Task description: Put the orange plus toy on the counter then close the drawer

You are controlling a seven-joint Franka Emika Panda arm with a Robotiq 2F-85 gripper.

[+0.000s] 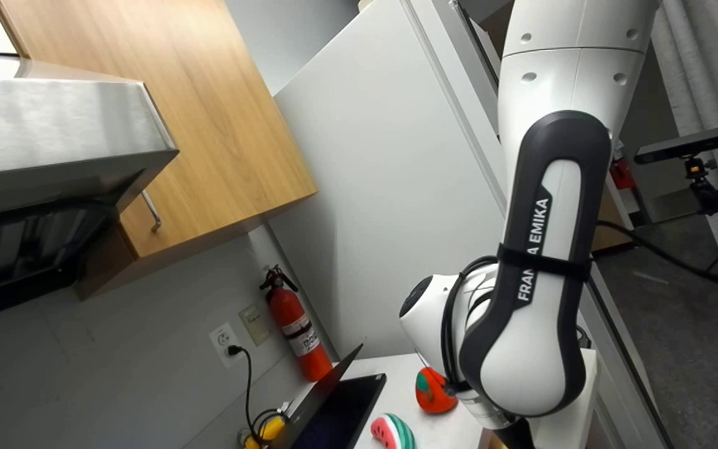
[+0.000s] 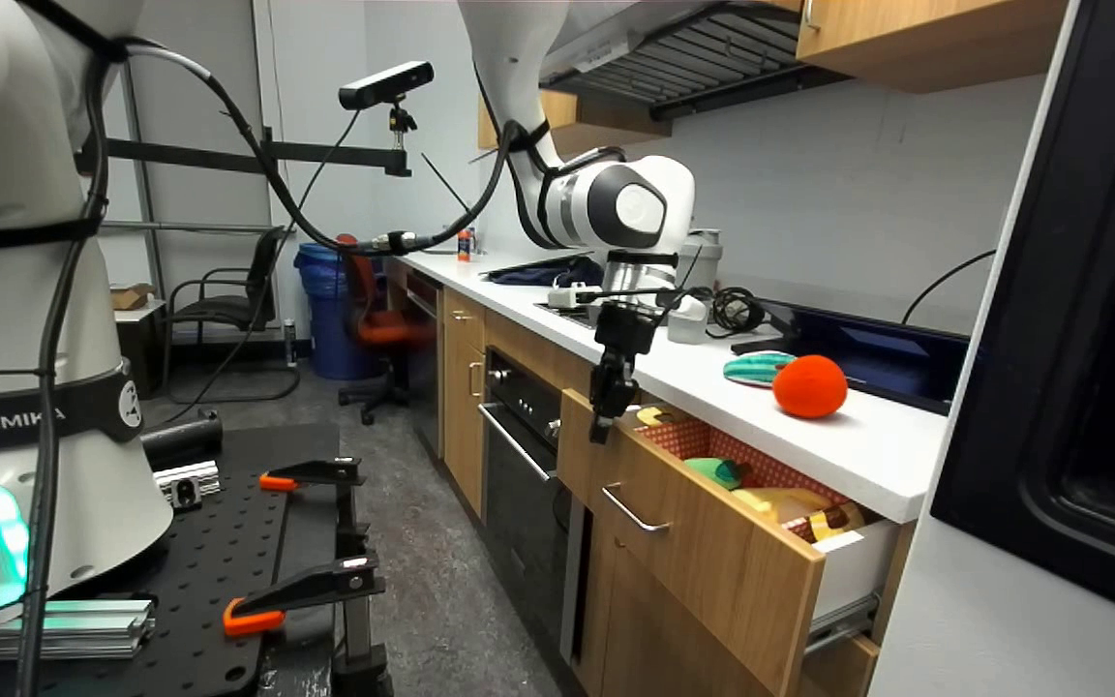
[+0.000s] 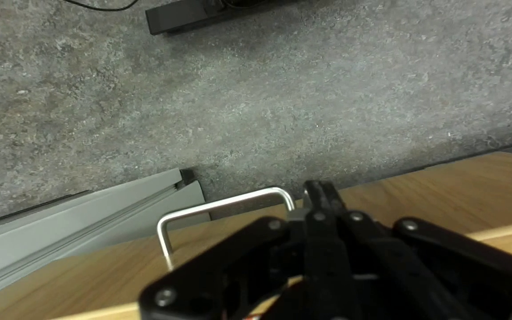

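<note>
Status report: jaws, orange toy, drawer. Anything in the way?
Jaws shut, empty, near open drawer. Orange toy on counter. Other toys inside drawer; no obstruction apparent.

Orange toy [image 2: 810, 387] on counter [image 2: 882, 447]: one
Watermelon toy [image 1: 392, 431] on counter: one
Open drawer [image 2: 703, 552] under counter: one
Orange-tipped clamps [image 2: 311, 589] across from counter: two

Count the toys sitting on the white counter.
2: the red-orange toy, on the counter over the open drawer, and a watermelon toy beside it. A partly hidden yellow item in an exterior view can't be identified, so more are possible.
</note>
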